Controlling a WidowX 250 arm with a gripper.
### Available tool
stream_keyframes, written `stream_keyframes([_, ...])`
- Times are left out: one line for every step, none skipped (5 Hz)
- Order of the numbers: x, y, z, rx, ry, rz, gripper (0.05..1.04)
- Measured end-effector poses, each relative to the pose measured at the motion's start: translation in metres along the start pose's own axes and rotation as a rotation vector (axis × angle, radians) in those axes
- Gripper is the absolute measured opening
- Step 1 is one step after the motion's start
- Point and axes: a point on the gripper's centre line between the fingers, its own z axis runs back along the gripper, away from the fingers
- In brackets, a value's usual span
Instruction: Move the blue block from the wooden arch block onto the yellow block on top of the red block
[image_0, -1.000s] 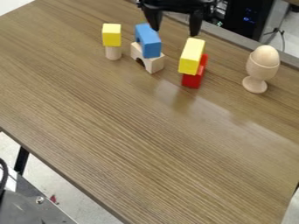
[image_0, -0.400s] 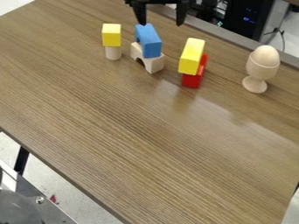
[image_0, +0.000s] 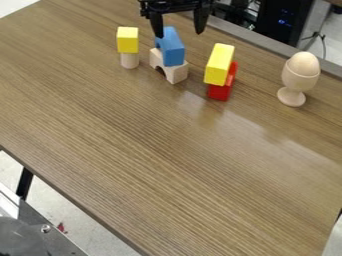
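Your pincer (image_0: 179, 34) is released near the blue block (image_0: 173, 50); center it squarely over the block before you descend.

Your brown wood-grain table (image_0: 147, 165) carries, left to right in view, a pale cylinder (image_0: 129, 61), a pale arch block (image_0: 176, 73), a red block (image_0: 219, 93) and a wooden egg cup (image_0: 298, 81).

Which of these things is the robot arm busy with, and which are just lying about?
Probably in play, being nearest the open, empty gripper:
- blue block
- pale arch under it

Seemingly just there:
- yellow cube on pale cylinder
- yellow block on red block
- egg in cup
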Motion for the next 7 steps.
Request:
stream_keyframes([-0.001,0.004,-0.01,0.015,0.02,0.011,0.999])
stream_keyframes([0.0,0.007,-0.019,0.04,0.029,-0.002,0.999])
stream_keyframes([-0.002,0.007,-0.025,0.038,0.041,-0.003,0.952])
stream_keyframes([-0.008,0.01,-0.037,0.052,0.058,-0.01,0.669])
stream_keyframes([-0.008,0.01,-0.038,0.044,0.054,-0.014,0.601])
stream_keyframes([-0.006,0.006,-0.019,0.0,0.025,-0.024,0.601])
stream_keyframes([0.002,0.0,0.014,-0.047,-0.049,-0.069,0.601])
